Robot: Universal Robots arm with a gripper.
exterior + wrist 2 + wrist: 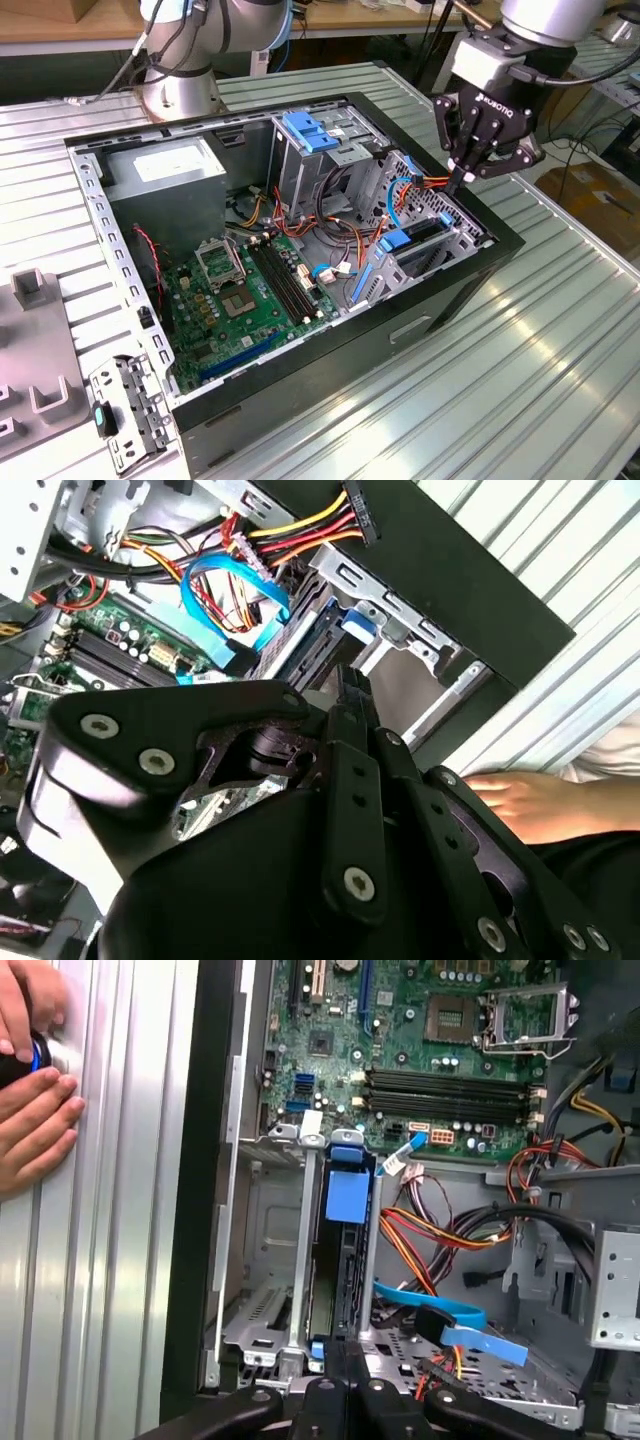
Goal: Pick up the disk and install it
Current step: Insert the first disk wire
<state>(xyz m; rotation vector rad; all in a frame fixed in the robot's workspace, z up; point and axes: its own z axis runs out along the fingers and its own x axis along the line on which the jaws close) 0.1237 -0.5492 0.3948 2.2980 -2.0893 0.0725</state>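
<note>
Handling this disk (345, 1260) calls for care: you should judge it dense, rigid and shock-sensitive, with slick metal faces. Its narrow edges and the blue rail (348, 1192) are therefore safer places to grip or press than the broad faces. It stands on edge inside the drive cage (262, 1260), blue rail uppermost, held between the cage's metal guides. Your claw (345, 1352) hangs just over one end of the cage, clenched, fingertips together with nothing visible between them, right by the disk's end. Whether they touch it you cannot tell. Loose cables (440, 1310) lie just beside the cage, so mind them.
</note>
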